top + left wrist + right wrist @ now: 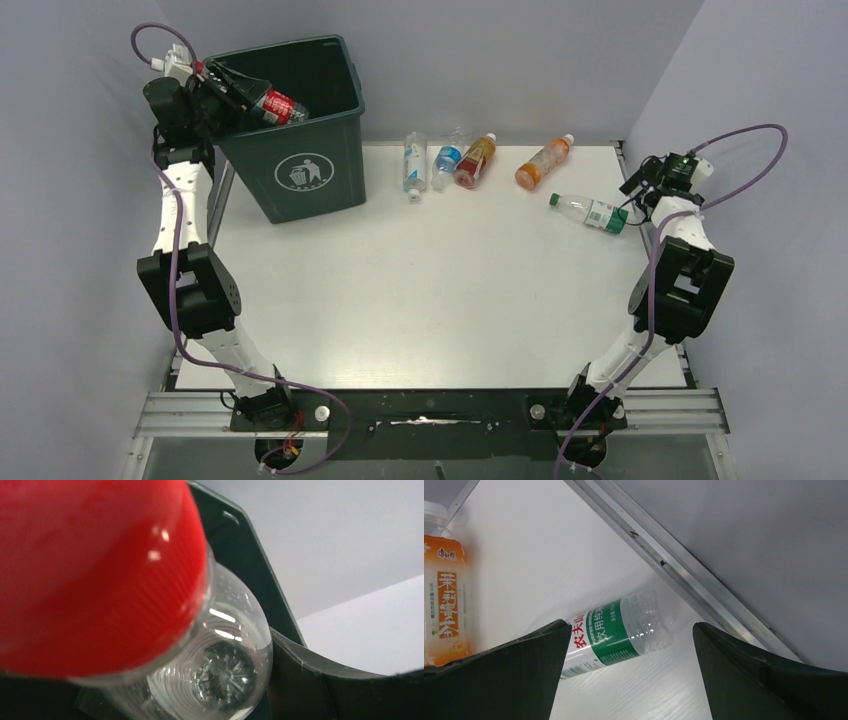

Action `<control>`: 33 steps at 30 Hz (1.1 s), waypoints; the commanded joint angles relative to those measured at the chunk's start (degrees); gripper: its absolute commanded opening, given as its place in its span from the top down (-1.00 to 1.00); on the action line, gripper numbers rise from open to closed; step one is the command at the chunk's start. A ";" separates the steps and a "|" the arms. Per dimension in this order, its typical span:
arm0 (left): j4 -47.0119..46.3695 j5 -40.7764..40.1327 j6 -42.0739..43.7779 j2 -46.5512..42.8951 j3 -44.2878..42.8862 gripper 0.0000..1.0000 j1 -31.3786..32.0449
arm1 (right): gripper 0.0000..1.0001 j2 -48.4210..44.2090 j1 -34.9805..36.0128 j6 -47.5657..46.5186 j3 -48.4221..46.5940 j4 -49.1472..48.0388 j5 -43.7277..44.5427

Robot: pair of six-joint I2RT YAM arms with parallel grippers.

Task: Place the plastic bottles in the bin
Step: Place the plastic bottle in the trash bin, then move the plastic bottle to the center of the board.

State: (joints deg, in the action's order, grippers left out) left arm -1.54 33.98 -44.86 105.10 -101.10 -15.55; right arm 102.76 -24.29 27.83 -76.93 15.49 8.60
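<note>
Five plastic bottles lie on the white table [420, 290]; a sixth, the red-labelled bottle [281, 107], is level with the rim of the bin [300, 175] and over its open mouth. The bin, dark green with a white litter symbol on its front, stands at the far left corner of the table.

Left gripper [233, 100]: it is at the bin's left rim with the red-labelled bottle projecting from its tip, base pointing away. The left wrist view shows the red cap and clear shoulder filling the frame, with one dark finger [330, 685] at the bottle's right edge and the bin wall behind. The other finger is hidden, so whether the jaws clamp the bottle or merely flank it cannot be told.

Right gripper [631, 627]: the jaws stand wide apart and hold nothing. It hovers at the far right edge of the table over the base end of the green-labelled bottle [616, 635], which lies on its side just beside the aluminium rail [684, 565], its green cap pointing left.

Remaining bottles: the orange bottle [543, 163] lies near the green-labelled one. Further left, a clear white-labelled bottle [413, 166], a small blue-labelled bottle [447, 160] and a red-orange bottle [476, 160] lie close together to the right of the bin.
</note>
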 commanded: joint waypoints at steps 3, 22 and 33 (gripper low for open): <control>2.38 -1.54 2.75 -0.59 -4.77 -0.53 -0.61 | -0.96 4.42 0.82 1.02 -6.06 -2.46 0.90; 10.20 -2.36 6.38 -14.50 1.65 -0.67 -0.75 | -0.97 6.06 6.59 -1.06 0.04 -4.51 -2.45; 11.63 -2.70 7.44 -23.90 9.00 -0.68 3.44 | -0.89 -0.42 11.55 -1.11 11.55 -7.60 -3.84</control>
State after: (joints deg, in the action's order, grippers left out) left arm 9.78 31.64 -39.09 83.48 -93.91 -14.22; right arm 108.38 -14.44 27.11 -67.37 11.11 5.02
